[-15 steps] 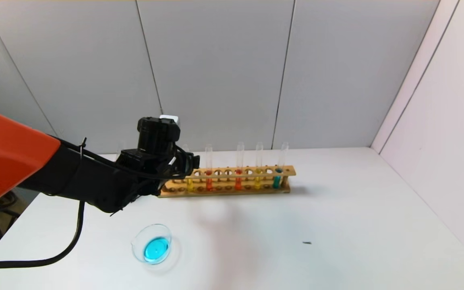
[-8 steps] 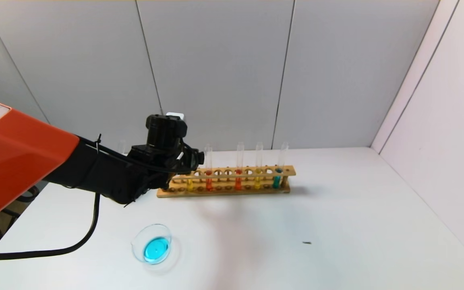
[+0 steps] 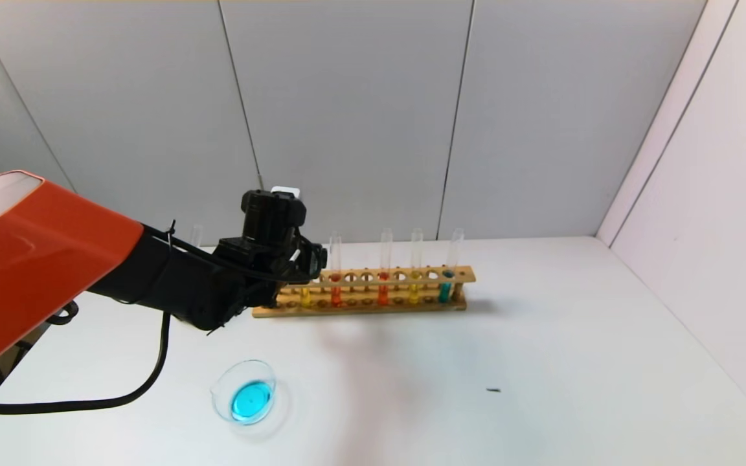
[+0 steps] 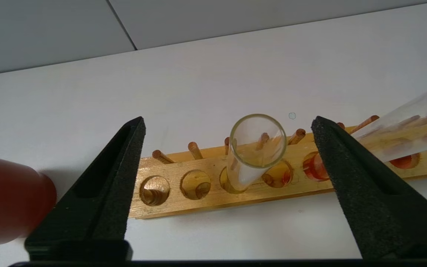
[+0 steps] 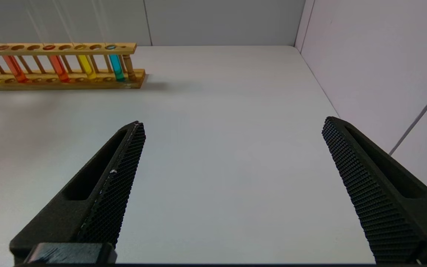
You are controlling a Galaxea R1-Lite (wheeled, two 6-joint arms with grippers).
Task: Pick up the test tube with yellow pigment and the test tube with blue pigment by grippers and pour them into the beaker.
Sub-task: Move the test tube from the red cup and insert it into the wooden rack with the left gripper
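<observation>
- White desk (image 3: 541,336) carries a wooden rack (image 3: 373,291) and the beaker (image 3: 245,391), already blue inside.
- Left hand (image 4: 228,128), spread wide, straddles the yellow tube (image 4: 252,155) racked near the rack's left end.
- Glass looks slick and fragile; grip it below the rim.

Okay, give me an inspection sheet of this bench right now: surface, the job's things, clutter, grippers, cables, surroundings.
Surface: white table, one small dark speck.
Job's things: wooden rack holds the test tube with yellow pigment, a second yellow one, two orange-red tubes and the test tube with blue pigment; the beaker already has blue liquid in it.
Clutter: dark red cup beside the rack's left end.
Grippers: left gripper open, straddling the yellow tube's mouth; right gripper open, above bare table.
Cables: black cable hangs from the left arm to the table.
Surroundings: grey wall panels.
</observation>
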